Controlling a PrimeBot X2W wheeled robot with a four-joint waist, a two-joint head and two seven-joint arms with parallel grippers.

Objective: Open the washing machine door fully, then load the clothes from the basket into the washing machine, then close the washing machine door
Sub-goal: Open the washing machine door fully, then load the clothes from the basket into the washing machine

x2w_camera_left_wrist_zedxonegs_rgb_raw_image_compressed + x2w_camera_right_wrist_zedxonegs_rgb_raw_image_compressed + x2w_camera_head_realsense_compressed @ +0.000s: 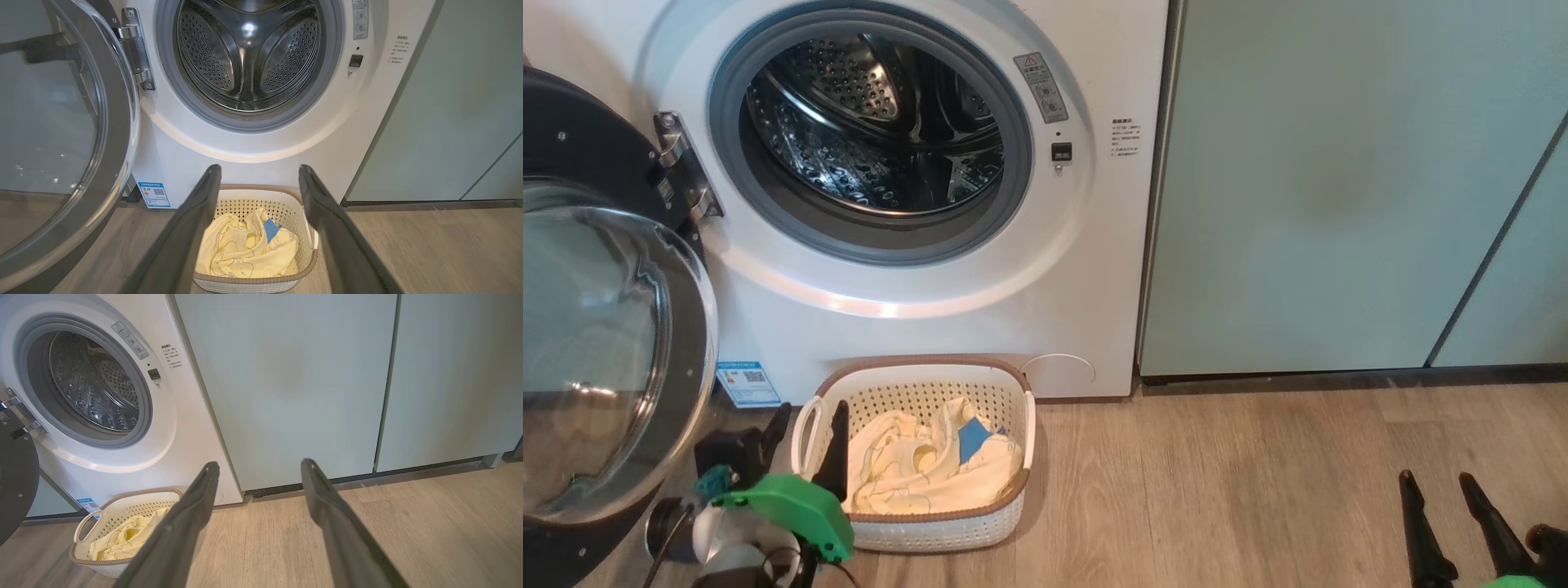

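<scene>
Here the basket (947, 535) sits on the wooden floor (1217, 490), touching or just short of the foot of the washing machine (980, 327), below the drum mouth. The clothes (923, 474) lie in a loose pile inside the basket, pale yellow with one blue patch showing near the middle, and reach up towards its brown rim on the near side.

The left gripper (813, 406) is at the basket's left end with its fingers spread wide and nothing between them. From the head view, one dark finger crosses the basket's left inner wall beside the edge of the clothes, and the other is outside the white handle. Whether either finger touches the basket cannot be told. In the left wrist view the pile shows in the gap between the two fingers, apart from both.

The right gripper (1436, 475) is well to the right of the basket, over bare floor, also spread wide and empty.

The washing machine door (596, 343) stands swung out to the left of the basket, its glass bowl facing the room. Above the basket the steel drum (874, 122) is open, with no fabric visible in it. A blue QR sticker (747, 382) sits just left of the basket's far corner, and pale green cabinets (1298, 188) stand beyond it to the right.
</scene>
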